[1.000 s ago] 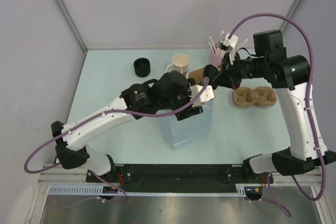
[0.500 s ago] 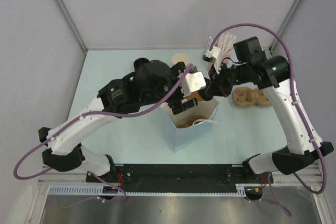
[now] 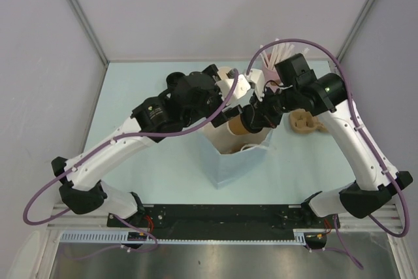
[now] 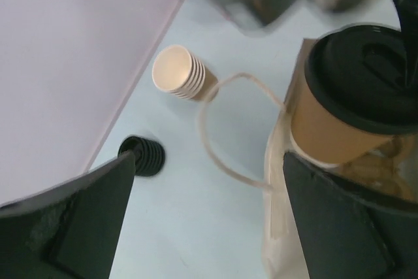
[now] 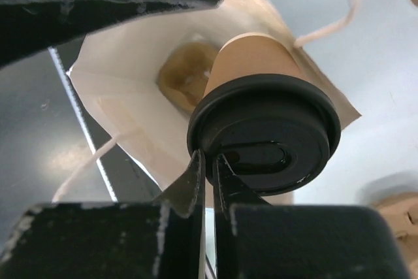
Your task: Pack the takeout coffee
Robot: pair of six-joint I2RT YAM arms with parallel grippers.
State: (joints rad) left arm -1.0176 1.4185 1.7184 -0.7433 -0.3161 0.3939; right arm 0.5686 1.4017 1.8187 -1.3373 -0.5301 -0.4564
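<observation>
The takeout coffee, a brown paper cup with a black lid, hangs tilted over the open mouth of the white paper bag. My right gripper is shut on the lid's rim, and from above it shows at the bag's back right with the cup. My left gripper stands wide open with nothing between its fingers; its right finger is next to the bag's rim. From above, it sits at the bag's back left edge.
A stack of lidless brown cups and a stack of black lids stand behind the bag. A pink cup of white sticks and a brown cup carrier are at the back right. Something brown lies at the bag's bottom.
The left gripper opened wide and drew back from above the bag to its back rim. The right gripper carried the coffee left and down to the bag's mouth.
</observation>
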